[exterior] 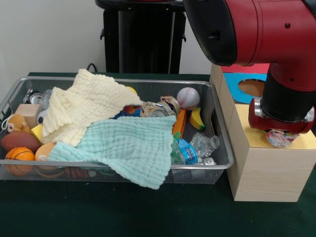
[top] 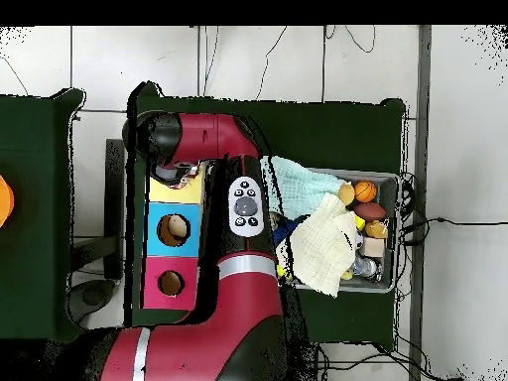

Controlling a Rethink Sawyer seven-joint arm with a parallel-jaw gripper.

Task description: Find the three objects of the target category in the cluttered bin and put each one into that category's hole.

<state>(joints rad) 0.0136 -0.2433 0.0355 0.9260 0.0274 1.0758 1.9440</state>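
My gripper (exterior: 280,139) hangs over the yellow paper face (exterior: 307,141) of the nearest wood box, right of the bin (exterior: 15,87). It is shut on a small white fabric piece with coloured dots (exterior: 276,137), bunched just above the yellow face. The yellow box's hole is hidden under the gripper and arm. In the overhead view the gripper (top: 176,174) sits over the yellow box (top: 194,189). No other dotted piece shows in the bin (top: 395,234); the cloths cover much of it.
A cream waffle cloth (exterior: 84,103) and a mint waffle cloth (exterior: 128,145) lie over the bin's clutter. A baseball (exterior: 188,98), a basketball (exterior: 19,154) and a plastic bottle (exterior: 195,148) show. The blue box's hole (exterior: 252,87) and the red box (exterior: 252,68) stand behind.
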